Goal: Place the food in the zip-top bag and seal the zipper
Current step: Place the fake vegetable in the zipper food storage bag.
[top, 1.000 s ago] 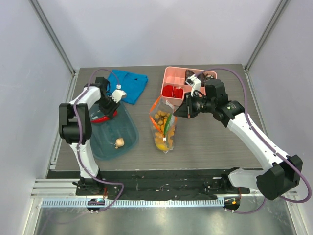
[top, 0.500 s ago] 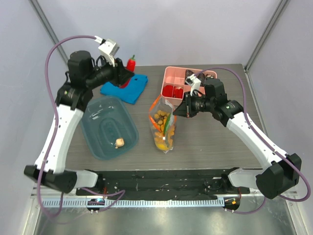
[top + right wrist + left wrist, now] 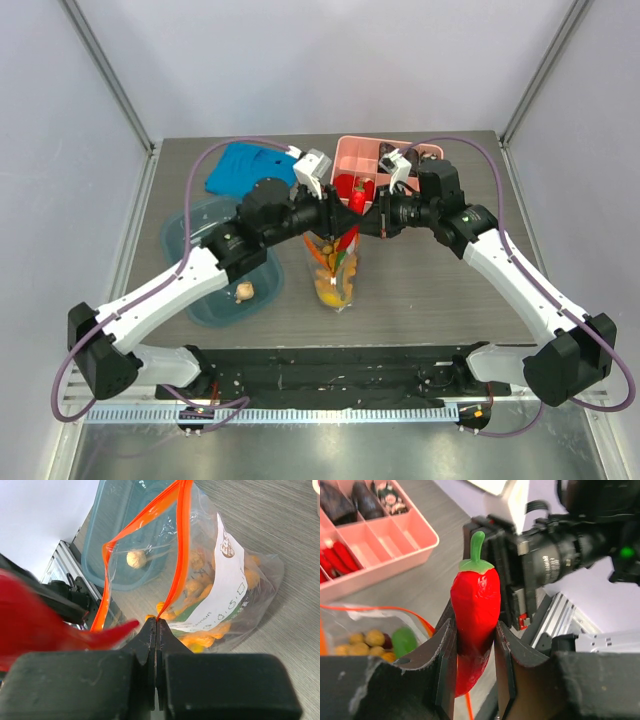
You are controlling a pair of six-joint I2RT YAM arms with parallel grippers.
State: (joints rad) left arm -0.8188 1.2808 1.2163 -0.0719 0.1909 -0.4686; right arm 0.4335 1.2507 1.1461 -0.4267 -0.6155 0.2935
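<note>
My left gripper (image 3: 472,630) is shut on a red chili (image 3: 475,600) with a green stem, its fingers (image 3: 446,652) pressing both sides. In the top view the chili (image 3: 348,237) hangs over the mouth of the zip-top bag (image 3: 335,270), with the left gripper (image 3: 345,222) just above it. The clear bag (image 3: 215,580) stands with several orange, yellow and green foods inside. My right gripper (image 3: 156,622) is shut on the red-orange zipper (image 3: 175,555) and holds the mouth open. A beige garlic bulb (image 3: 245,291) lies in the teal tub (image 3: 215,270).
A pink divided box (image 3: 352,152) with dark and red items stands right behind the bag, close to both grippers. A blue cloth (image 3: 240,165) lies at the back left. The teal tub sits left of the bag, under the left forearm.
The left arm lifted the chili out of the teal tub, swung high at the back left, then came across to the bag's mouth. The right gripper and the bag stayed put.
</note>
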